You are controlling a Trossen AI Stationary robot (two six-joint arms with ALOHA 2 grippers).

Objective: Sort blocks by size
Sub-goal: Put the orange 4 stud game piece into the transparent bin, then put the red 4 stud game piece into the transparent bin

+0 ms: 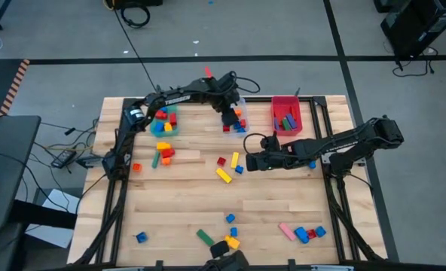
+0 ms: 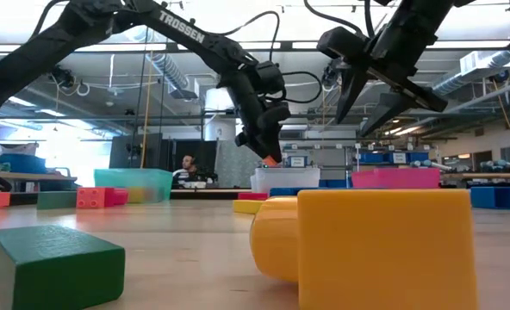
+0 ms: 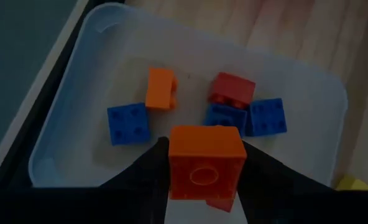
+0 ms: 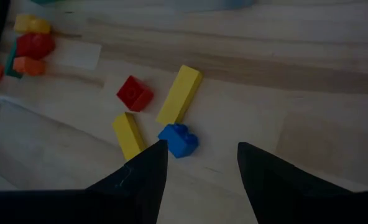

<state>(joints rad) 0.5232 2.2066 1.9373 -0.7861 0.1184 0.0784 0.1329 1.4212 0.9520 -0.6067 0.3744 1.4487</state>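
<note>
My left gripper (image 3: 206, 148) reaches over the clear bin (image 3: 91, 37) at the table's far side and is shut on an orange block (image 3: 204, 163). In the bin lie three blue blocks (image 3: 128, 123), a small orange one (image 3: 160, 88) and a red one (image 3: 232, 89). In the high view this gripper (image 1: 229, 117) is over the same bin (image 1: 242, 104). My right gripper (image 4: 201, 146) hovers open and empty above mid-table, over a blue block (image 4: 179, 139), two yellow bars (image 4: 179, 93) and a red block (image 4: 134, 93). My left gripper pinches the orange block by two opposite side faces (image 3: 173, 167) between its two fingers. The fingers slant down from the table's left toward the bin. The block is lifted clear above the bin floor, and its face with a round ring (image 3: 202, 177) is turned toward the wrist camera.
A teal bin (image 1: 165, 120) with blocks stands left of the clear one, and a red bin (image 1: 286, 114) stands to its right. Loose blocks lie at mid-left (image 1: 163, 154) and along the near edge (image 1: 227, 239), with a pink bar (image 1: 286, 231). A big yellow block (image 2: 367, 245) fills the low view.
</note>
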